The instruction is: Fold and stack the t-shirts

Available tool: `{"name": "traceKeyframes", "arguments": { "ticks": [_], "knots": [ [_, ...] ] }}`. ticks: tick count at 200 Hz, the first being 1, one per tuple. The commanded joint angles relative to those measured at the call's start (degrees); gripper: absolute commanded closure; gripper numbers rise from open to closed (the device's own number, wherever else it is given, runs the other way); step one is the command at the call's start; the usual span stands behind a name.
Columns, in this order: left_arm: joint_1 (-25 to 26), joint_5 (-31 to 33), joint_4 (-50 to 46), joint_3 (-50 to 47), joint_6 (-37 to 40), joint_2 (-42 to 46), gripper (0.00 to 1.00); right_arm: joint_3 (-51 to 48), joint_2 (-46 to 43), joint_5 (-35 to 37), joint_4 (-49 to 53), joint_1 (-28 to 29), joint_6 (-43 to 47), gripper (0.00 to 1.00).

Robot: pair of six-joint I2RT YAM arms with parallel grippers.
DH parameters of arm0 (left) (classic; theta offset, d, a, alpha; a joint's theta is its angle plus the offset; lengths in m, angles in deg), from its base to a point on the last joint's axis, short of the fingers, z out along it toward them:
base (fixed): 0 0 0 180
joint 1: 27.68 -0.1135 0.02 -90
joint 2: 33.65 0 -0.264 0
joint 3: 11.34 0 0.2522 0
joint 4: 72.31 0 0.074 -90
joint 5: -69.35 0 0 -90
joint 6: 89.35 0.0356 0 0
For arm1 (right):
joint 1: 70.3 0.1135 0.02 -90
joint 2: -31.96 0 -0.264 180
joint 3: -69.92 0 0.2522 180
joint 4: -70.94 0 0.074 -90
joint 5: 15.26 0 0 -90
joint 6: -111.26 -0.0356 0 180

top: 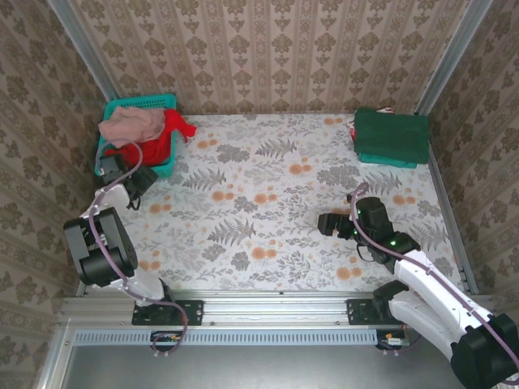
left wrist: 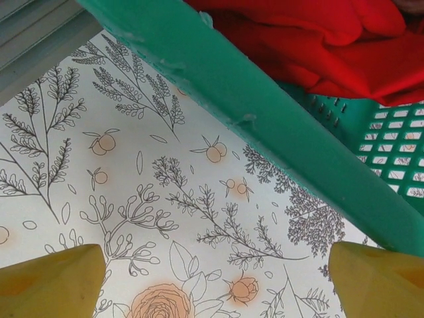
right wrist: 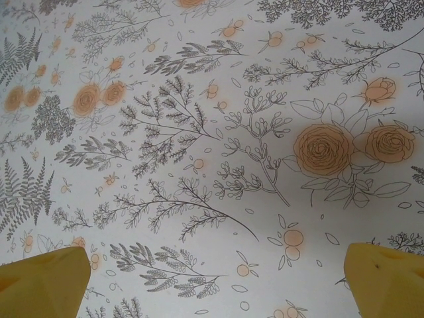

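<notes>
Left hand (top: pixel 123 168) spread wide, nothing between the fingers; it's at the near rim of the teal mesh basket (top: pixel 143 102), far-left corner of the desk (top: pixel 259 211). In the left wrist view, the hand (left wrist: pixel 212 285) sits over the floral cloth with the basket rim (left wrist: pixel 252 126) running diagonally just ahead.

Right hand (top: pixel 328 224) also spread and empty, low over bare desk on the right side, pointing left. The right wrist view has this hand (right wrist: pixel 212 281) above floral print.

Basket contents, I count two tees:
- 1 red tee (top: pixel 165 136), bunched. It spills over the basket's right rim, with a flap pointing right onto the desk. In the left wrist view, the red cloth (left wrist: pixel 318 40) is heaped inside, just behind the rim.
- 1 pink tee (top: pixel 130 125), crumpled on top of the red one, left side of the basket. No clear long axis.

Green folded tees (top: pixel 391 136): one stack at the far-right corner, well apart from the basket. Long axis runs left-right along the back wall. I see at least two layers but can't tell the exact count.
</notes>
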Motion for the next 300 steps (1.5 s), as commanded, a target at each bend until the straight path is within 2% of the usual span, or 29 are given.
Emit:
{"name": "traceKeyframes", "arguments": {
  "ticks": [1, 11, 30, 39, 52, 61, 73, 87, 105, 122, 149, 191, 213, 235, 257, 283, 300],
  "knots": [
    [4.3, 4.1, -4.1, 3.5, 4.0, 5.6, 0.05, 0.7, -0.6, -1.4, -0.8, -0.3, -1.2, 0.00],
    [7.1, 7.7, -7.2, 4.8, 5.9, 8.4, 0.00, 0.7, -0.7, -1.3, -1.0, -0.3, -1.3, 0.00],
    [12.3, 13.6, -8.4, 6.4, 10.1, 13.0, 0.00, 0.8, -0.2, -1.4, -1.5, -0.2, -1.6, 0.00],
    [14.0, 13.0, -5.4, 5.8, 11.5, 14.2, 0.00, 0.7, 0.2, -1.7, -1.9, -0.2, -1.7, 0.00],
    [14.7, 9.2, 4.4, 3.8, 13.3, 13.8, 0.00, 0.4, 0.7, -2.3, -2.8, -0.2, -1.9, 0.00],
    [14.4, 8.0, 6.7, 5.3, 13.6, 11.2, 0.00, 0.2, 1.1, -2.6, -3.6, -0.1, -2.1, 0.00],
    [14.3, 9.9, 2.1, 12.1, 13.4, 5.4, 0.01, -0.1, 1.7, -3.4, -4.2, -0.2, -2.4, 0.00],
    [13.1, 9.9, -3.4, 20.6, 11.7, -1.4, 0.21, -0.2, 2.1, -4.0, -4.5, -0.2, -2.4, 0.00],
    [10.3, 2.9, -2.3, 26.2, 7.8, -8.2, 0.33, -0.5, 2.0, -3.8, -4.4, -0.2, -2.2, 0.01],
    [8.8, -2.2, -3.5, 31.6, 6.0, -14.5, 0.35, -0.7, 1.5, -3.4, -4.2, -0.1, -2.1, 0.00],
    [9.0, -2.3, -7.1, 37.6, 6.7, -21.7, 0.35, -1.1, 0.6, -2.7, -4.0, -0.1, -1.8, 0.00],
    [8.8, -5.8, -7.3, 42.3, 7.9, -28.3, 0.35, -1.4, 0.2, -2.1, -3.6, -0.2, -1.5, 0.00],
    [8.7, -5.4, -9.7, 45.5, 8.9, -31.4, 0.38, -2.1, 0.4, -1.9, -4.3, -0.2, -1.6, 0.00],
    [8.7, -5.2, -11.9, 47.9, 9.9, -33.8, 0.51, -2.1, 0.7, -1.8, -4.2, -0.1, -1.6, 0.00],
    [8.8, -5.0, -12.5, 48.1, 10.0, -32.7, 0.76, -1.9, 0.4, -1.8, -3.9, -0.2, -1.5, 0.00],
    [9.2, -4.8, -15.6, 50.1, 10.5, -28.1, 0.99, -1.2, -0.4, -2.2, -2.9, -0.2, -1.8, 0.00],
    [9.5, -3.7, -18.2, 52.6, 10.8, -23.3, 1.00, -0.7, -1.5, -2.6, -2.3, -0.1, -2.0, 0.00]
  ]
}}
